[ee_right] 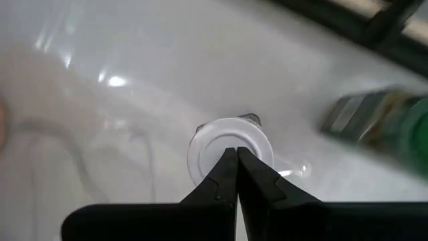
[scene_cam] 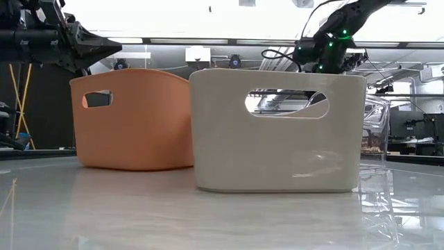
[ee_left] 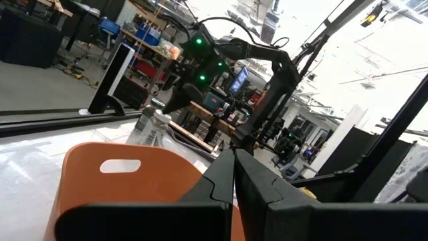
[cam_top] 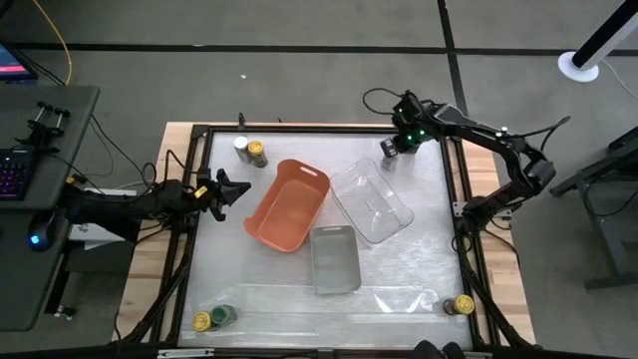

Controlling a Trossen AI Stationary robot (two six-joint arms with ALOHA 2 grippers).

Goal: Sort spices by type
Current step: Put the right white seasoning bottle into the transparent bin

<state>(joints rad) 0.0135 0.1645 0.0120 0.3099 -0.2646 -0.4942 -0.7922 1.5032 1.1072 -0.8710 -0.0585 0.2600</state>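
Three trays crowd the centre, so I hang the right gripper (ee_right: 236, 155) — fingers pinched shut, empty — above a white-lidded spice jar (ee_right: 229, 152) at one o'clock. Left gripper (cam_top: 235, 191) waits shut at nine o'clock.

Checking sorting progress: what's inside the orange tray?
From above, the orange tray shows only its bare floor, no spice jars. The low view sees only its outer wall.
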